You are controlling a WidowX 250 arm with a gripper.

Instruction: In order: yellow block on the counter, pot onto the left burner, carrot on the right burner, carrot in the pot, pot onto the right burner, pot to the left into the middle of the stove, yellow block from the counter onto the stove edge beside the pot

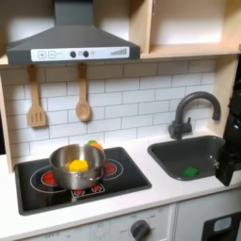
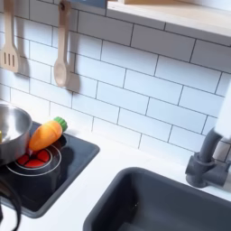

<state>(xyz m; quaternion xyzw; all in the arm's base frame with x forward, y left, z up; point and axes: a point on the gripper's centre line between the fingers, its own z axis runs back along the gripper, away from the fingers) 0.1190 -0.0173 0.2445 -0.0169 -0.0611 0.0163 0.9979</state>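
The steel pot [image 1: 66, 158] stands on the black stove [image 1: 132, 178], between the two red burners in the first exterior view. A yellow block [image 1: 78, 166] lies inside it. The orange carrot [image 2: 45, 133] lies on the stove just beside the pot [image 2: 9, 126], its green end pointing toward the tiled wall; in the first exterior view the carrot [image 1: 94, 145] peeks out behind the pot's far rim. My gripper [image 1: 226, 175] hangs at the first exterior view's right edge over the sink, far from the pot. Its jaws are too dark to read. The off-white counter [image 1: 141, 200] surrounds the stove.
A grey sink [image 1: 207, 162] with a small green piece [image 1: 191, 172] and a dark faucet [image 1: 193, 111] lies right of the stove. Two wooden utensils [image 1: 83, 104] hang on the tiled wall under the range hood [image 1: 71, 42]. Black cabling [image 2: 7, 206] shows at the second exterior view's bottom left.
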